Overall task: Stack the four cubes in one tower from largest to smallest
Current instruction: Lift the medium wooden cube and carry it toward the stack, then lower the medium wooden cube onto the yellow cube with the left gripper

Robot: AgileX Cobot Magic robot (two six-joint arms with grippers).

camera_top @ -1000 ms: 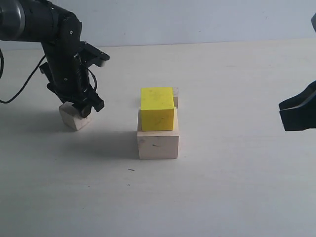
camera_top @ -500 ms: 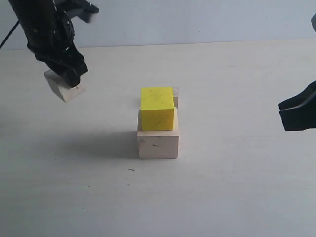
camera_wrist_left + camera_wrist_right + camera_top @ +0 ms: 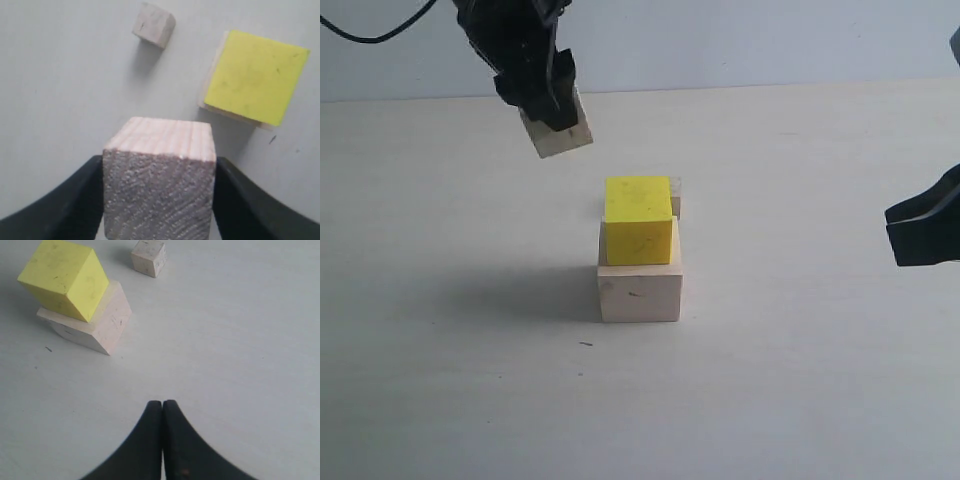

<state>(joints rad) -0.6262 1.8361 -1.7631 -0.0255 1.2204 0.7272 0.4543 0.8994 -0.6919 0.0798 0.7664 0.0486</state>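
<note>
Left claw (image 3: pixel 553 112): it's being kept clenched on the smaller bare wood cube (image 3: pixel 560 136), with a black finger being pressed against each side and the jaws being spread wide to fit it.

Smaller bare wood cube: it's being held up in the air, clear of the worktop (image 3: pixel 800 380), a bit tilted. In the exterior view it's being hung up and to the left of the stack. In the left wrist view its grain is being shown close up.

Right claw (image 3: pixel 918 232): it's being kept fully clenched on nothing, tips being pressed together. It's being parked well off to the right, far from all the cubes.

Large pale wood cube (image 3: pixel 640 294): it's being used as the base, flat on the worktop around the middle.

Mid-sized bright yellow cube (image 3: pixel 638 222): it's being carried on top of the pale one, not quite centred. A strip of pale top is being left showing along one side.

Smallest bare wood cube (image 3: pixel 676 196): it's being left on the worktop just behind the stack. It's mostly being hidden by the yellow one in the exterior view, but a clear gap between them is being shown in both wrist views.
</note>
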